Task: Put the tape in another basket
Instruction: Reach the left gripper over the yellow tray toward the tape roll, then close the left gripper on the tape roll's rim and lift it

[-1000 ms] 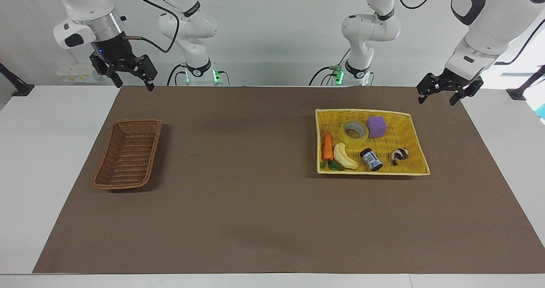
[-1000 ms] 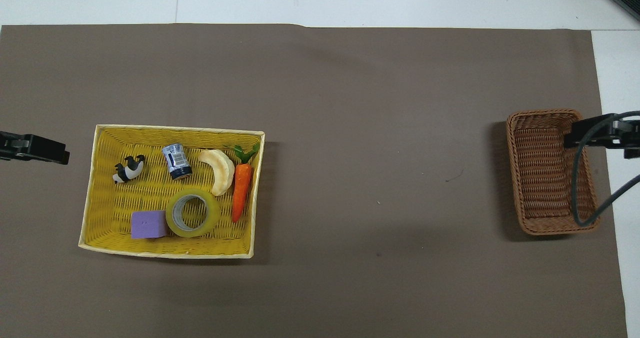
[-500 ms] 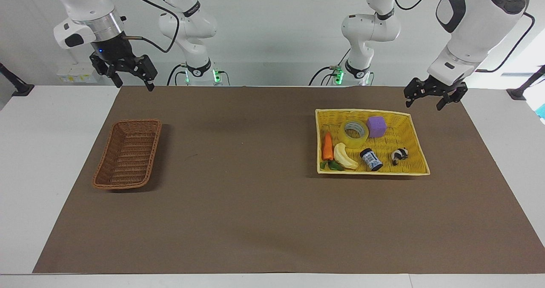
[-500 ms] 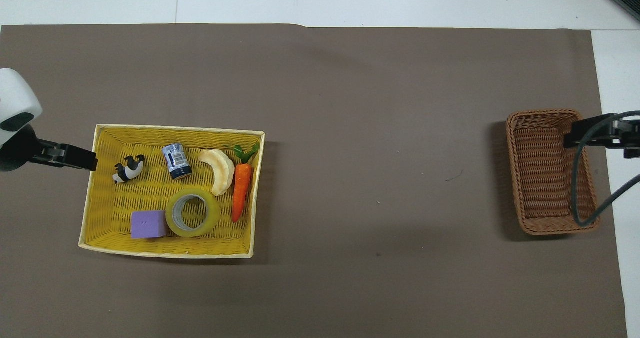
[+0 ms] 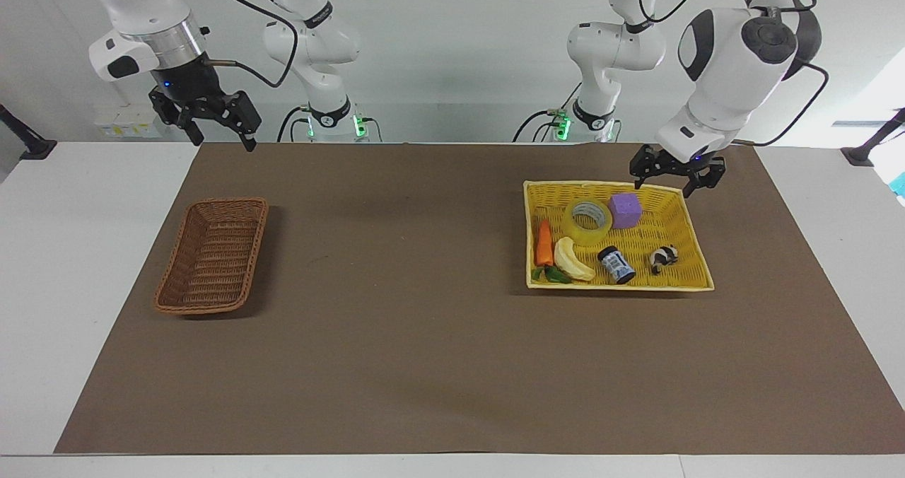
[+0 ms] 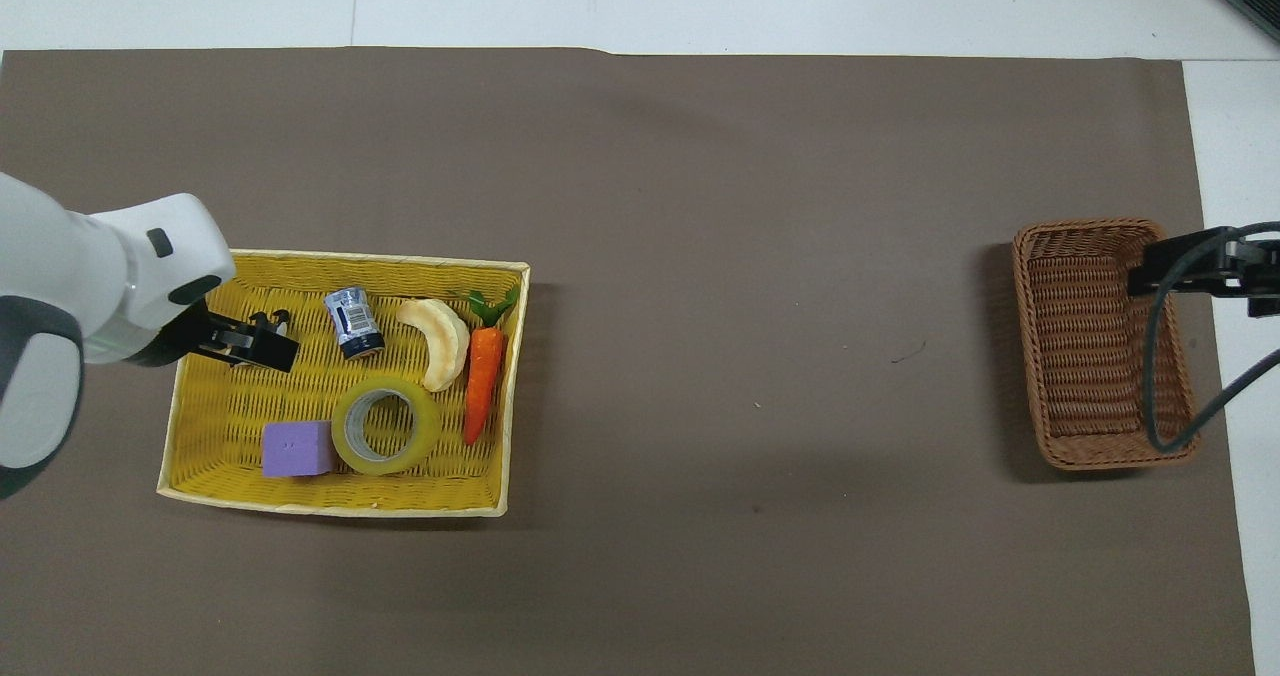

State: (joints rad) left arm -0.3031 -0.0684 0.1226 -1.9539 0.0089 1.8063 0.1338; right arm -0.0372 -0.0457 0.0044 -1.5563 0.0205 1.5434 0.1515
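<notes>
While the left gripper point(image 5: 670, 181) hangs with fingers apart above the yellow basket point(image 5: 693, 248), the tape point(image 5: 589, 222) beside it looks light, stiff and slippery, best pinched across its wall.

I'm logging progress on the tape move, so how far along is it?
Nothing is done yet: the tape lies in the yellow basket beside the purple cube. In hand: the left gripper, open and empty, is over that basket's rim. The right gripper waits. Left: grasp the tape, carry it, drop it in the brown basket.
</notes>
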